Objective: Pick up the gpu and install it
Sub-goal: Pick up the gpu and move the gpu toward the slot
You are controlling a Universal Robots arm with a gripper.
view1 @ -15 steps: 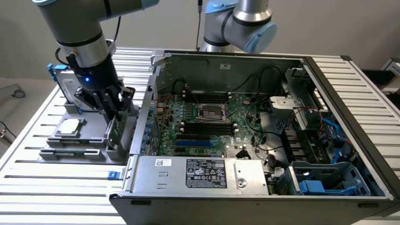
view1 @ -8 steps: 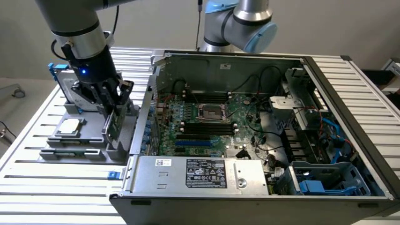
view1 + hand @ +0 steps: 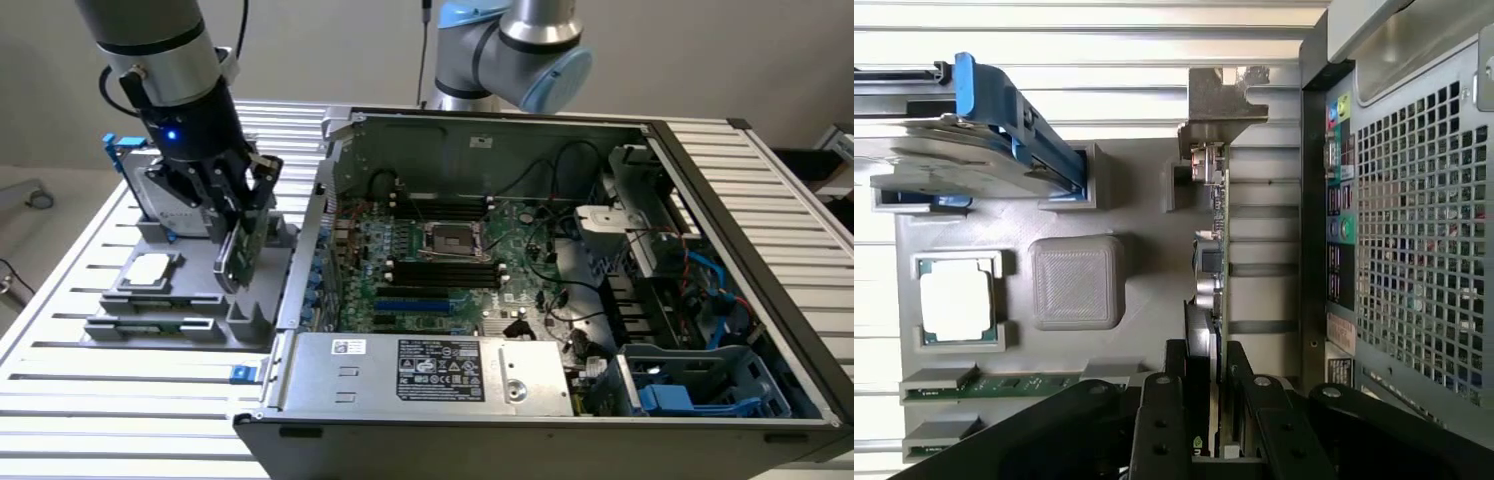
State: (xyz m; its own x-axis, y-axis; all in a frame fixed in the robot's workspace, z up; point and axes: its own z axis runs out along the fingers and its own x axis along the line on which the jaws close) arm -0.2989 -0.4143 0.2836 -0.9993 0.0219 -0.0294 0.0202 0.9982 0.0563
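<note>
my gripper (image 3: 1206, 352) seems clamped on the gpu (image 3: 1212, 230) — card on edge, long axis running to 6 o'clock below me, open case (image 3: 467, 140) at 3 o'clock.

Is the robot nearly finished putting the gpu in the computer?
Not nearly. Done: the end effector is clamped on the gpu's edge. In hand: the gpu stands upright at the gray tray, outside the computer case. Left: the motherboard's blue slots hold no card, so installing isn't done.
</note>
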